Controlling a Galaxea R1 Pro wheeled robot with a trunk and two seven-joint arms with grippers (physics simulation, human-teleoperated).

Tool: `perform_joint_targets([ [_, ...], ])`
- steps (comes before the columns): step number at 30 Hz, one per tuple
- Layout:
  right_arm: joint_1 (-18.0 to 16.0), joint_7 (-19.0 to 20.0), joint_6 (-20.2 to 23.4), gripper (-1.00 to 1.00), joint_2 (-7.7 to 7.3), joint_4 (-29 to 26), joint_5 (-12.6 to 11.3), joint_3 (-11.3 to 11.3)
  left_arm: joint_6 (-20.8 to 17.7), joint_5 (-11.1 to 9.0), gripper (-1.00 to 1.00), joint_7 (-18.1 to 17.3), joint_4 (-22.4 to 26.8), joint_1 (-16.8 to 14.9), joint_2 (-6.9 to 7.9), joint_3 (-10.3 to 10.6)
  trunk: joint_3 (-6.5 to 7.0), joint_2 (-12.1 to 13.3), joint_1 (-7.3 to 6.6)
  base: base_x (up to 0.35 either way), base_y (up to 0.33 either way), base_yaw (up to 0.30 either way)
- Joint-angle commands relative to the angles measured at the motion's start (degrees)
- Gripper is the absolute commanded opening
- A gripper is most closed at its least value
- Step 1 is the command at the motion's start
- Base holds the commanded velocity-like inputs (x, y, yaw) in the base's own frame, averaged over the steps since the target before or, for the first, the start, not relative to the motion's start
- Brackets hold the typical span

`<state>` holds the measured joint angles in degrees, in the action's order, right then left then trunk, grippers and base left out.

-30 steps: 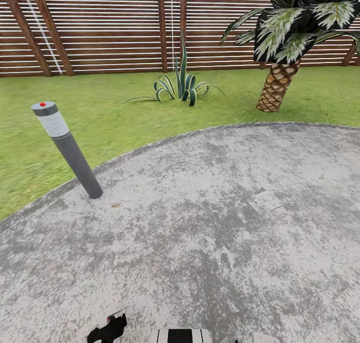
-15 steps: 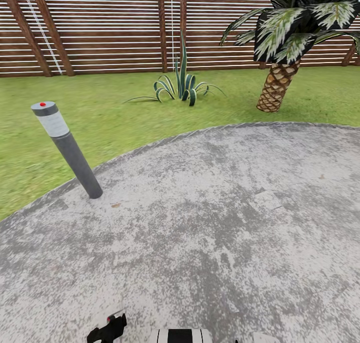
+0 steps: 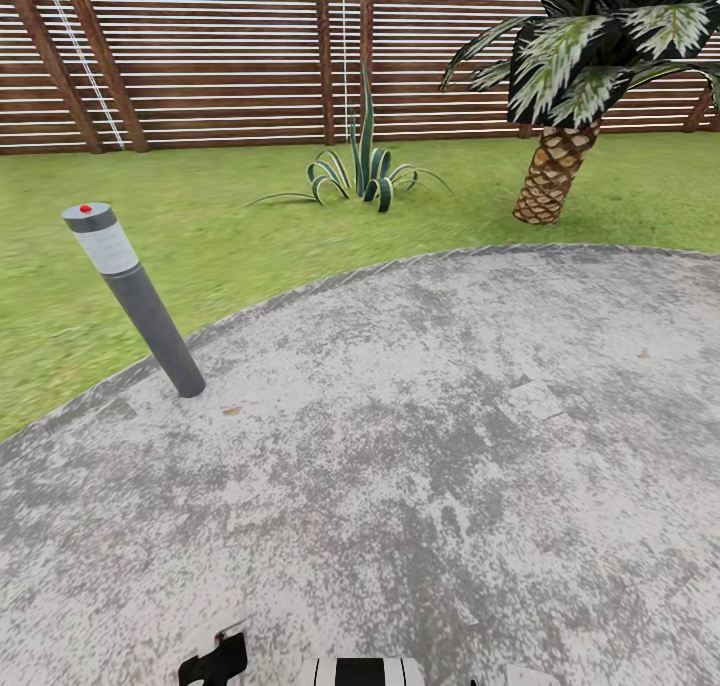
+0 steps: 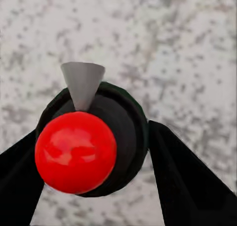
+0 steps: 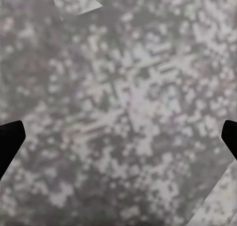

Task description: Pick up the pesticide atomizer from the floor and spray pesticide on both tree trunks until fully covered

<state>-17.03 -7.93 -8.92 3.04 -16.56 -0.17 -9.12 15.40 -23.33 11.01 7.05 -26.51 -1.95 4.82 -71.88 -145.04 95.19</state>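
**Left jaws clamping the atomizer, right jaws spread wide**

Your left gripper point(image 4: 94, 152) is squeezing the pesticide atomizer point(image 4: 94, 137) between its two black fingers point(image 4: 185, 176), one on each side of the dark round body. Looking along those fingers, you are seeing a glossy red ball at the near end of the sprayer and a grey cone nozzle poking out past it, with mottled grey pavement behind. From the head camera, that left gripper point(image 3: 213, 661) is peeking in at the bottom edge, low over the paved circle point(image 3: 450, 446).

Your right gripper point(image 5: 118, 137) is standing released: its dark fingertips point(image 5: 9, 142) are sitting at opposite edges of the wrist picture, nothing between them but speckled pavement.

Ahead of you, the garden lawn point(image 3: 250, 236) is curving around the paving, backed by the brown slatted fence point(image 3: 200, 66). A grey bollard point(image 3: 135, 296) with a red dot is standing at the paving's left rim. A spiky plant point(image 3: 365, 171) is growing on the grass, and a short palm point(image 3: 560, 136) is standing to the right.
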Motion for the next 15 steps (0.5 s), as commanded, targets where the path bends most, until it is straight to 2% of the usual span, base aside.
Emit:
perform_joint_targets([
  [1,-0.03,-0.06,-0.22,1.00,0.03,0.04,-0.03,-0.20,0.15,-0.31,-1.00,0.33,-0.02,-0.02,0.01,0.45,-0.04,-0.01,-0.01,0.000,0.000,0.000],
  [15,-0.03,-0.03,-0.22,1.00,-0.03,0.04,-0.04,-0.20,0.15,-0.31,-1.00,0.33,-0.02,-0.03,0.02,0.45,-0.04,-0.01,-0.01,0.000,0.000,0.000],
])
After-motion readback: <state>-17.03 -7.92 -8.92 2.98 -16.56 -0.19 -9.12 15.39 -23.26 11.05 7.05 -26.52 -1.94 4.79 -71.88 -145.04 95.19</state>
